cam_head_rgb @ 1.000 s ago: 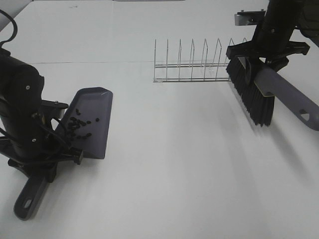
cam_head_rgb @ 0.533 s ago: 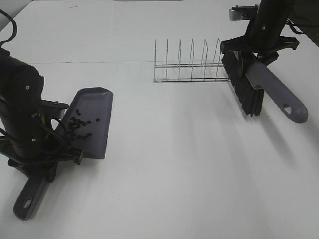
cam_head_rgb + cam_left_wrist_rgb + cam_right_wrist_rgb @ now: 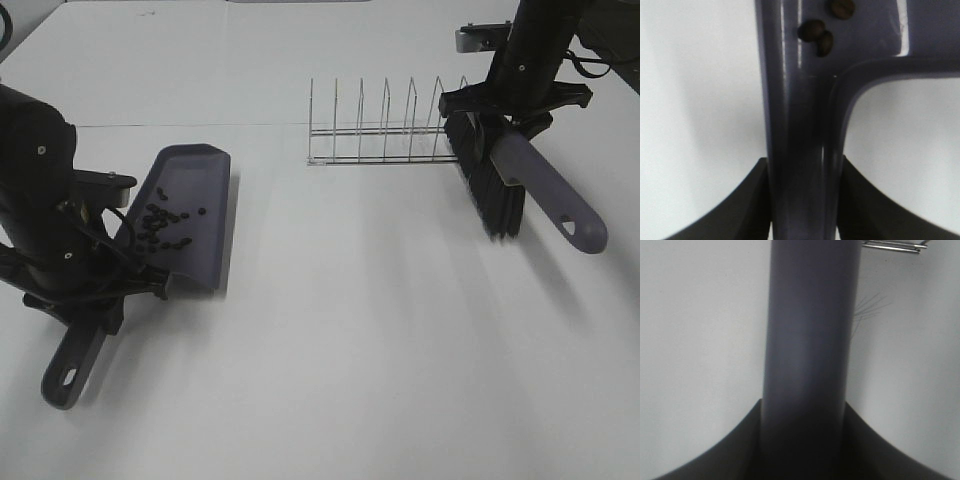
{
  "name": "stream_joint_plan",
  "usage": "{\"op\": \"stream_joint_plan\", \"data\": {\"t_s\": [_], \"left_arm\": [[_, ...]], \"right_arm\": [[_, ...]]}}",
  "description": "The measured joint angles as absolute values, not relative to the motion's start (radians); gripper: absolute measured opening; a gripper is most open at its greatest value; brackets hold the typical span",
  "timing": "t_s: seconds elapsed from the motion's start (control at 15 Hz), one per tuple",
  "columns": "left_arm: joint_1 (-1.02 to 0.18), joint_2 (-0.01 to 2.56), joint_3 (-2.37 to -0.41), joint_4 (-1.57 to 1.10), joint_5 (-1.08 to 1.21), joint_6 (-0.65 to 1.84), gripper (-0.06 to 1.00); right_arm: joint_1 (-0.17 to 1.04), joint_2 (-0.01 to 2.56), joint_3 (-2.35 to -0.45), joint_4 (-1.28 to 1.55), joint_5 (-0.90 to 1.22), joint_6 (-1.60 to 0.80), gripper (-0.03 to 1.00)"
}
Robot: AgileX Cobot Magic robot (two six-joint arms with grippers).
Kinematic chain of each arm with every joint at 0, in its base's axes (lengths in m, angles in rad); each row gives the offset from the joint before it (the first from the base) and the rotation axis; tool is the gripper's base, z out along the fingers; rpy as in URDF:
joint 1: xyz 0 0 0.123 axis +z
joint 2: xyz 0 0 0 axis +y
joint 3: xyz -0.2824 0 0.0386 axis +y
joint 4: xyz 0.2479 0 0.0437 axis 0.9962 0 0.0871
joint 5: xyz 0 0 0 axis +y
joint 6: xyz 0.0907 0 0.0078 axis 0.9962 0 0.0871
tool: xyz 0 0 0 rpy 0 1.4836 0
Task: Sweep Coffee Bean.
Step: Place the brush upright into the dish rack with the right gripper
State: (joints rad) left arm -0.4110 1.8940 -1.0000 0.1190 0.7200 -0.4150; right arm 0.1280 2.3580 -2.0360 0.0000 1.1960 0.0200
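Exterior high view: your left hand (image 3: 92,300) grips the handle of the grey-purple dustpan (image 3: 205,190), and the coffee beans (image 3: 160,225) lie clustered inside the pan just ahead of that hand. Your right hand (image 3: 508,108), closed around the brush (image 3: 545,190) handle, holds its black bristles just below it, beside the end of a wire rack (image 3: 385,135), well apart across the white worktop (image 3: 350,360).
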Motion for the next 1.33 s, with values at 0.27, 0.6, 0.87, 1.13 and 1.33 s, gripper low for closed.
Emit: {"op": "stream_joint_plan", "data": {"t_s": [0.27,0.6,0.87,1.13,1.33], "left_arm": [[-0.411,1.886,-1.003,0.119,0.745,-0.415,0.35],[-0.411,1.886,-1.006,0.119,0.746,-0.415,0.35],[-0.411,1.886,-1.006,0.119,0.745,-0.415,0.35],[-0.411,1.886,-1.006,0.119,0.745,-0.407,0.35],[-0.411,1.886,-1.006,0.119,0.745,-0.403,0.35]], "right_arm": [[0.13,2.364,-2.038,-0.01,1.181,0.015,0.3],[0.183,2.364,-2.042,-0.095,1.115,0.038,0.3],[0.185,2.364,-2.043,-0.117,1.159,0.039,0.3],[0.185,2.366,-2.044,-0.108,1.161,0.038,0.3],[0.185,2.442,-2.151,-0.094,1.19,0.037,0.3]]}}
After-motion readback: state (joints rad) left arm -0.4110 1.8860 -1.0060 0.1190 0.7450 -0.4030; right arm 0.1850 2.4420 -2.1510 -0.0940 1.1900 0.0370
